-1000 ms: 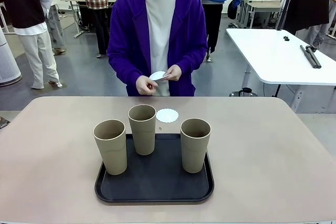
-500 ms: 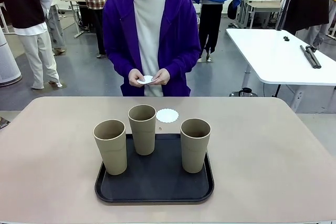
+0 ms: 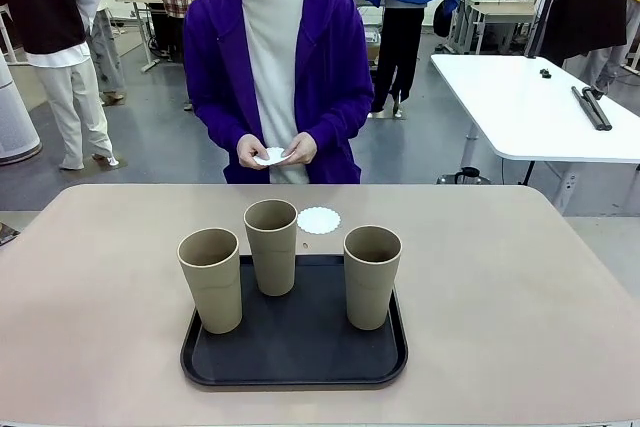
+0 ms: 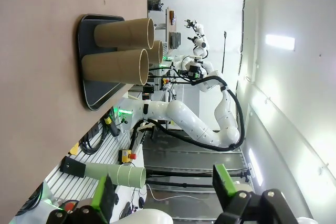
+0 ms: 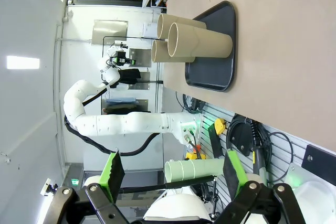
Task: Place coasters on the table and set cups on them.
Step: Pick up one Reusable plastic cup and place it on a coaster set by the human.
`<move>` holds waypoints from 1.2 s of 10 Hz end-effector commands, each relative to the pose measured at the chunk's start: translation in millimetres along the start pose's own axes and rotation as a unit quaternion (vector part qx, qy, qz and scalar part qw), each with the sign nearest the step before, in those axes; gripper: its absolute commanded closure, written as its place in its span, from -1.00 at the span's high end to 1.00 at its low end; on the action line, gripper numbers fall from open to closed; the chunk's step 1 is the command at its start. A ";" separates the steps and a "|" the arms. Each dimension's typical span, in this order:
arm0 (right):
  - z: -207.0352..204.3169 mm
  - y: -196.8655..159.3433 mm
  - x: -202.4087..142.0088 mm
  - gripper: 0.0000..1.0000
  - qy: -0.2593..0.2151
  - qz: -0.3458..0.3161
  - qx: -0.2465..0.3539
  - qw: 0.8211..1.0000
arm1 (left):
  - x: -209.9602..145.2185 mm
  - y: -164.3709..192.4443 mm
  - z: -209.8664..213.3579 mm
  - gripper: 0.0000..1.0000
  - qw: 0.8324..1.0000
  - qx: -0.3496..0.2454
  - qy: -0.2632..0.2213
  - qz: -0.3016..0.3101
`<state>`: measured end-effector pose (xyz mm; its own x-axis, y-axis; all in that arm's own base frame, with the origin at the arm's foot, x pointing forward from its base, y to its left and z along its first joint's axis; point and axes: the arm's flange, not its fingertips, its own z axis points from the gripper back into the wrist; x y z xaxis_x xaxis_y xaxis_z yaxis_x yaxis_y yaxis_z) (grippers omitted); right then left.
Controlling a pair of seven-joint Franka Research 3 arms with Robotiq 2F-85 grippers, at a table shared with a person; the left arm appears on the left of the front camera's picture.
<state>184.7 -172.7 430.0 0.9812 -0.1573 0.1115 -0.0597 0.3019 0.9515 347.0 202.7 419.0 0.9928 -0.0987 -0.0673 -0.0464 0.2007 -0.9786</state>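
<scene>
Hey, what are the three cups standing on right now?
All three cups stand on the black tray, no coaster edge showing around their bases. One coaster lies bare on the table behind the tray. Directly beneath each base is hidden.

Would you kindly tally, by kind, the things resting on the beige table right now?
Cups: 3
Coaster lying on the table: 1
Black tray: 1
Total: 5

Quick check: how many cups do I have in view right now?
3, all upright on the black tray: left cup nearest the robot, middle cup farther back, right cup. None looks hidden.
</scene>
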 end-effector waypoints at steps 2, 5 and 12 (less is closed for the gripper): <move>1.0 0.9 -0.1 1.00 -0.002 0.004 0.007 1.000 | 0.0 -1.0 1.5 1.00 1.000 -0.004 -0.005 -0.003; 1.0 0.9 -0.1 1.00 -0.002 0.004 0.007 1.000 | 0.0 -1.0 1.5 1.00 1.000 -0.004 -0.005 -0.003; 1.0 0.9 -0.1 1.00 -0.002 0.004 0.007 1.000 | 0.0 -1.0 1.5 1.00 1.000 -0.004 -0.005 -0.003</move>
<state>184.7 -172.7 429.9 0.9813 -0.1574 0.1111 -0.0593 0.3018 0.9515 347.0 202.7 419.0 0.9928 -0.0987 -0.0673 -0.0464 0.2007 -0.9786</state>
